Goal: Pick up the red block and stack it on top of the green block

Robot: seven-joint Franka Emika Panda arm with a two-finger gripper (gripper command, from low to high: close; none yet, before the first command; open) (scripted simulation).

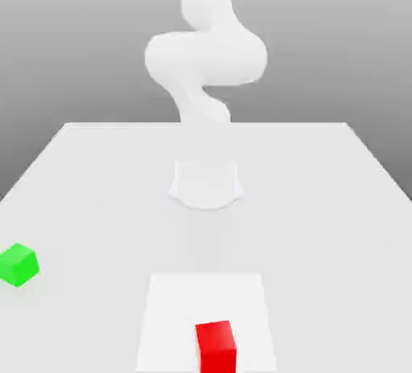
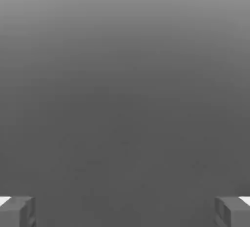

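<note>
The red block (image 1: pixel 216 346) rests on the white table (image 1: pixel 322 202) at the near edge, about the middle of the exterior view. The green block (image 1: pixel 18 264) sits on the table at the exterior view's left, well apart from the red one. In the hand view my gripper (image 2: pixel 125 212) is open: its two grey fingertips (image 2: pixel 19 212) stand wide apart with nothing between them, facing a plain grey background. Neither block lies between the fingers.
The arm's white base (image 1: pixel 206 183) stands in the middle of the table, and the arm (image 1: pixel 206 54) rises from it and bends above. A lighter square patch (image 1: pixel 177 307) marks the table under the red block.
</note>
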